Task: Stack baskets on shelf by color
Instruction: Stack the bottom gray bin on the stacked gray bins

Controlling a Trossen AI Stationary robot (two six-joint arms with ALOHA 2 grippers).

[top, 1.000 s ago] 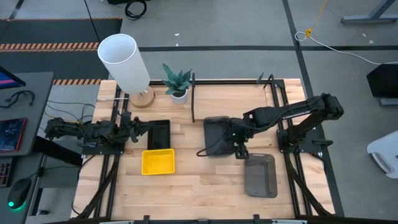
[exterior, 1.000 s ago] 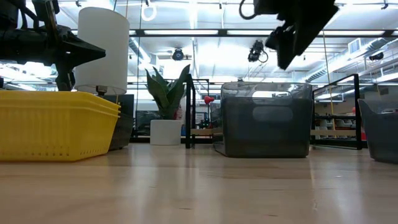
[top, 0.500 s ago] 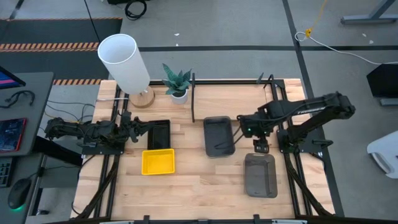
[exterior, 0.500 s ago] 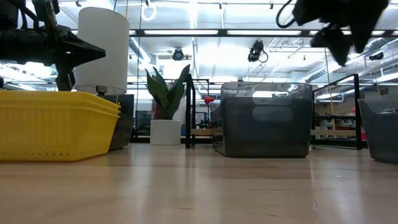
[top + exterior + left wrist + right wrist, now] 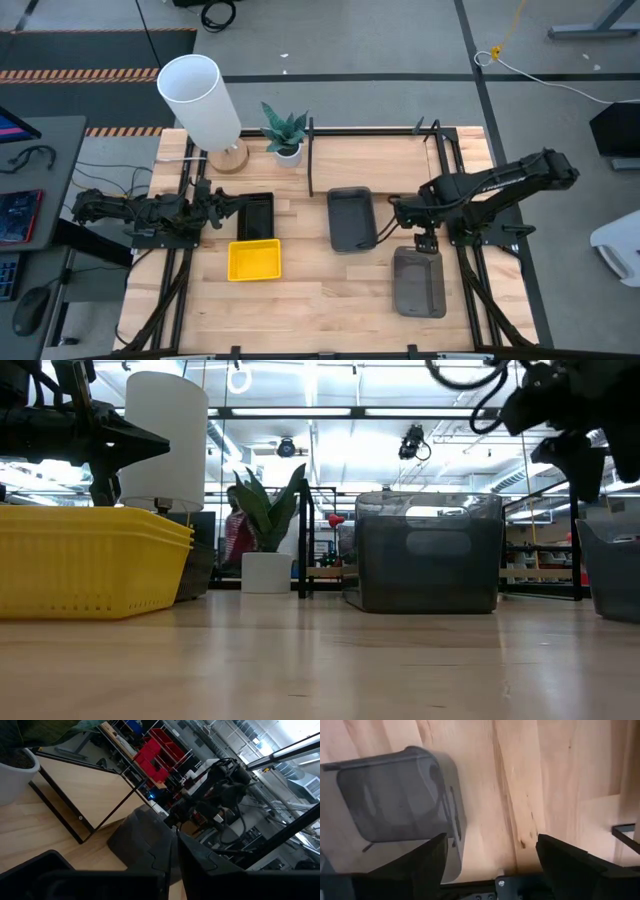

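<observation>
- Right gripper (image 5: 424, 240), fingers spread apart and empty, hangs at 12 o'clock of a dark grey round-cornered plastic basket (image 5: 418, 282); a second grey basket (image 5: 352, 217) sits at 9 o'clock
- Left gripper (image 5: 222, 204), fingers together, waits beside the black mesh basket (image 5: 255, 215); yellow basket (image 5: 254, 259) at 6 o'clock

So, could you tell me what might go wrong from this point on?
1. The right claw hangs open just above the near grey basket; a slightly off descent could push it across the table instead of gripping its rim.
2. The grey stack sits close beside that arm, so a swing could knock it.
3. The black baskets and yellow baskets almost touch; the left claw could jostle one while grasping the other.
</observation>
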